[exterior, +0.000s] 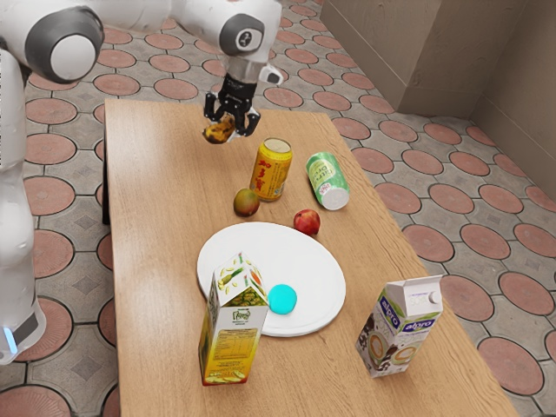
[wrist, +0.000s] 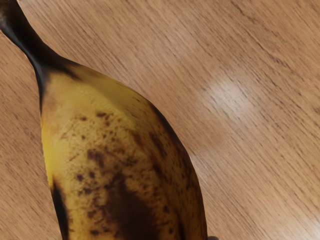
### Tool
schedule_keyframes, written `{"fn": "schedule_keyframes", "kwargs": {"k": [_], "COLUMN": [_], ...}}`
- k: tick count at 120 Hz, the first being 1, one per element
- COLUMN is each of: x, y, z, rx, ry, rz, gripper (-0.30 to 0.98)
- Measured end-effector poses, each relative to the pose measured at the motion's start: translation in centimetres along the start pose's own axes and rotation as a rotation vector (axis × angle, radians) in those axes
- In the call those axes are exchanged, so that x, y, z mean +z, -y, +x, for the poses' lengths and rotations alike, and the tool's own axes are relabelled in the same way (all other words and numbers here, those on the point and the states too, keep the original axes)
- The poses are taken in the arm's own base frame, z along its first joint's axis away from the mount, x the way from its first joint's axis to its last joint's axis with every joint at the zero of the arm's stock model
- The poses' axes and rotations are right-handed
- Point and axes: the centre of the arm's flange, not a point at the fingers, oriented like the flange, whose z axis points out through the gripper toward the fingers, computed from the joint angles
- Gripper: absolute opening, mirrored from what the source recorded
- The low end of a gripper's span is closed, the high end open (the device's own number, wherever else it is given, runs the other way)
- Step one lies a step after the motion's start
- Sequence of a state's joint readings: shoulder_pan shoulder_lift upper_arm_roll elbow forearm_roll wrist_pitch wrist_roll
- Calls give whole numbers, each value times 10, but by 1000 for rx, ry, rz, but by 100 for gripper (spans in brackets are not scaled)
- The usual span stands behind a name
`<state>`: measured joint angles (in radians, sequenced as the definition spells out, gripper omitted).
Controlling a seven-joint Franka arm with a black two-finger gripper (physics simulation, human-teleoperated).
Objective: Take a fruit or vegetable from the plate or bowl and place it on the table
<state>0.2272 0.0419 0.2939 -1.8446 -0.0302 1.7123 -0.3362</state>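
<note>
At the table's far end in the exterior view, my gripper (exterior: 232, 124) is shut on a spotted yellow banana (exterior: 219, 131), a finger on either side of it. The banana (wrist: 115, 165) looms large in the wrist view, its dark stem angled off to one side, with wood grain behind it. Whether it touches the tabletop (exterior: 174, 182) I cannot tell. The white plate (exterior: 313, 317) lies further down the table, well apart from the gripper, with a cyan round thing (exterior: 282, 299) over it.
A yellow can (exterior: 272, 169) stands nearest the gripper, with a green can (exterior: 327, 182) beyond it. A mango (exterior: 247, 202) and a red apple (exterior: 307, 221) lie between cans and plate. A juice carton (exterior: 233, 326) and an alpro carton (exterior: 400, 327) stand at the near end.
</note>
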Motion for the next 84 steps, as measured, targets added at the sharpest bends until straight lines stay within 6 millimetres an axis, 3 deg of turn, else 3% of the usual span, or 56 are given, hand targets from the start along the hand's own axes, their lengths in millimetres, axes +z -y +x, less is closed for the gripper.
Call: {"fn": "schedule_keyframes", "kwargs": {"k": [15, 32, 53, 61, 73, 84], "x": [4, 3, -3, -20, -63, -83], "y": [-2, 7, 7, 8, 9, -12], "z": [8, 14, 13, 1, -33, -67], "rx": [-7, -23, -19, -5, 40, 134], "ry": [-26, -44, -55, -72, -98, -89], "rz": [-12, -26, -34, -48, -79, -85], "gripper": [17, 48, 63, 65, 67, 68]}}
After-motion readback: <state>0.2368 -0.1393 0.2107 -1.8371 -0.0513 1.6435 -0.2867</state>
